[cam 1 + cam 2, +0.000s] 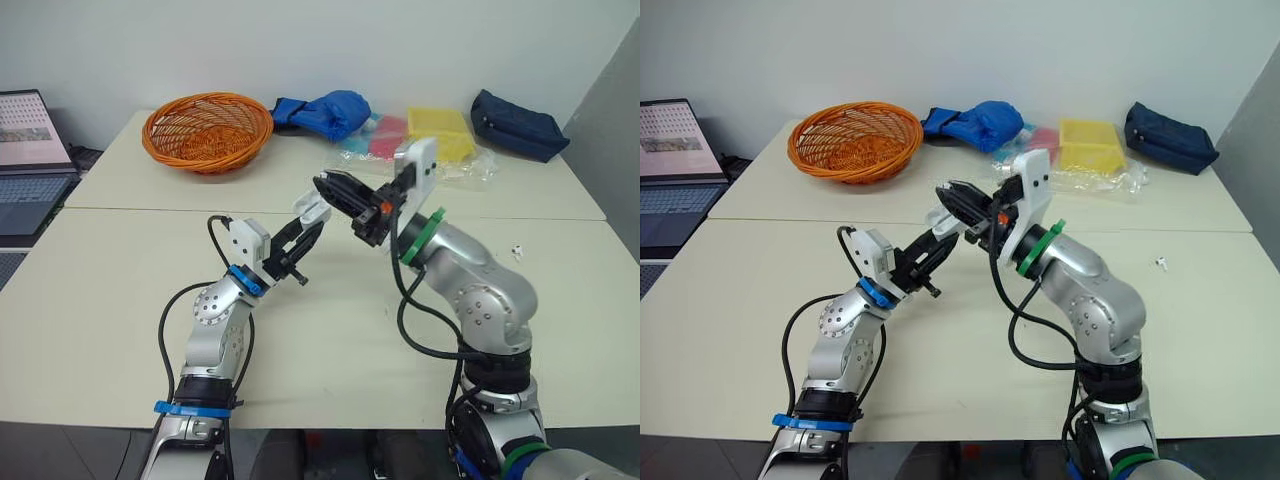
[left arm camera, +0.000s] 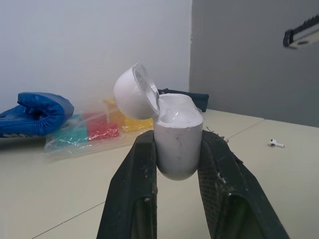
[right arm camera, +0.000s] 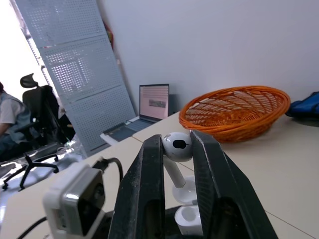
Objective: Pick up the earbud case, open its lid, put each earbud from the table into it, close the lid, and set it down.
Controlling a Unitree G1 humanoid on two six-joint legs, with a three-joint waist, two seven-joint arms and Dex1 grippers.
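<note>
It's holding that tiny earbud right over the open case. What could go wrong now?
The right claw grips the earbud only by its rounded head, so it might slip or twist and miss its socket. The left claw pinches the earbud case by smooth curved sides; a downward push could tilt or squeeze it out. Its open lid beside the opening might get knocked.

i see a beige table [image 1: 120,290]; basket [image 1: 207,130], glove [image 1: 325,112], pouch [image 1: 518,124] sit far back. one earbud [image 1: 517,250] lies at right.
</note>
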